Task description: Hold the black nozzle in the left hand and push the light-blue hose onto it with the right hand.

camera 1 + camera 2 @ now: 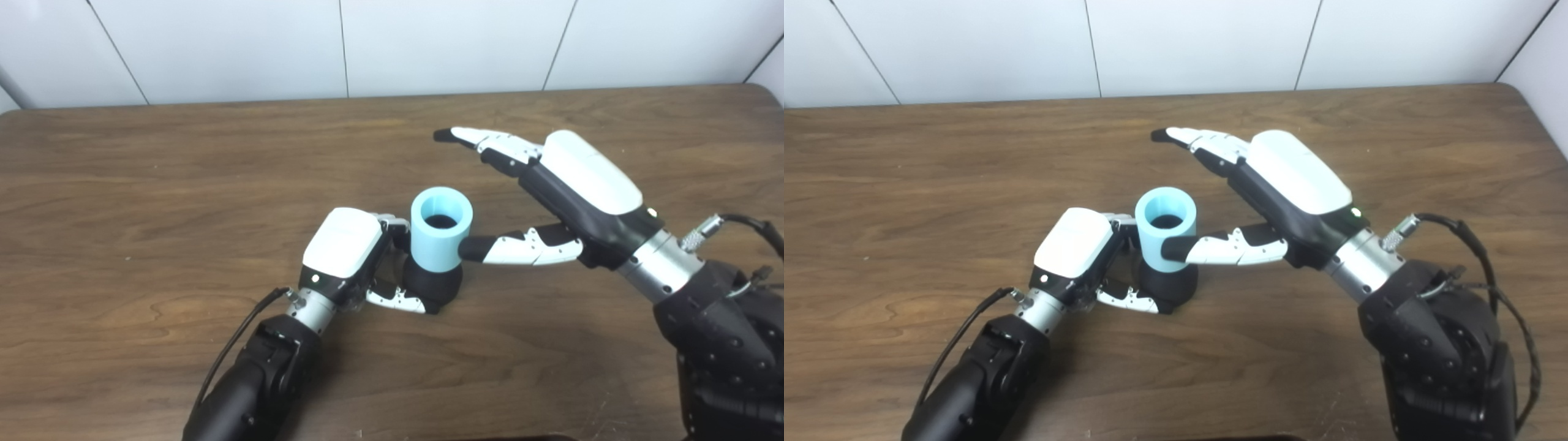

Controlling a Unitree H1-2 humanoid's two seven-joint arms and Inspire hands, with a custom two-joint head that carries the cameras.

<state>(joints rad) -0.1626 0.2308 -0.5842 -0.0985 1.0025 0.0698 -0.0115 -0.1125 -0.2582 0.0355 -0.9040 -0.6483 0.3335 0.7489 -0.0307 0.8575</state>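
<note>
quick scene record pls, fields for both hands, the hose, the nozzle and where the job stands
left hand: shut on the black nozzle, holding it upright on the table
right hand: open, fingers stretched out above and behind the hose, thumb tip at the hose's side
light-blue hose: short tube, upright, open end up, sitting on top of the nozzle
job state: hose already on the nozzle; how deep it sits cannot be told

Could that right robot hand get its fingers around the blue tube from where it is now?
Probably yes. The right robot hand is open, its thumb tip at the side of the light-blue hose and its fingers stretched above and beyond it. Nothing lies between. The left robot hand grips only the black nozzle below.
</note>
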